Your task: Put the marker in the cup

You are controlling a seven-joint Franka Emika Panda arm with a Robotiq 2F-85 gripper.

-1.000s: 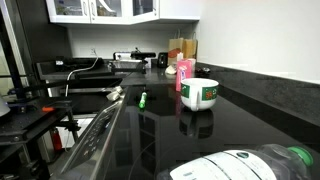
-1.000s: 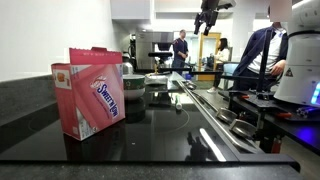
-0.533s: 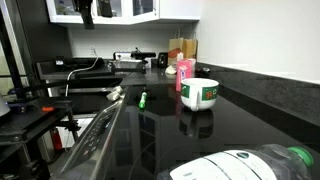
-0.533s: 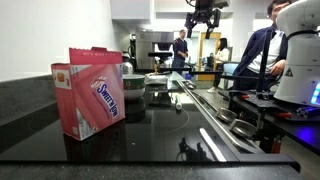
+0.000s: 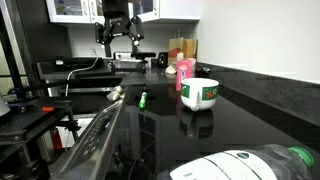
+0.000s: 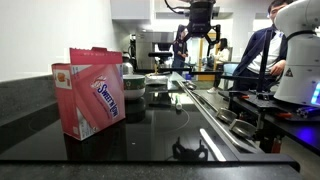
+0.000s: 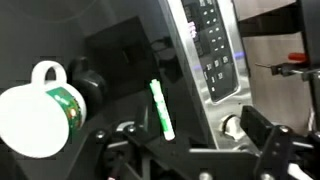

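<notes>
The small green marker (image 5: pixel 142 99) lies on the black countertop, to the left of the squat white cup (image 5: pixel 199 94) with green print. In the wrist view the marker (image 7: pixel 161 110) lies lengthwise in the middle and the cup (image 7: pixel 35 115) stands at the left with its mouth showing. My gripper (image 5: pixel 117 42) hangs high above the counter, behind and to the left of the marker, with its jaws wide apart and empty. It also shows at the top of an exterior view (image 6: pixel 197 28). In the wrist view my gripper (image 7: pixel 185 150) frames the bottom edge.
A taller pink container (image 5: pixel 185 73) stands just behind the cup. A pink box (image 6: pixel 95 90) stands on the counter. A clear bottle with a green cap (image 5: pixel 250 165) lies at the front. The stove's control panel (image 7: pixel 215 45) runs beside the marker.
The gripper has come down from the top edge into fuller view in both exterior views. The marker and cup have not moved.
</notes>
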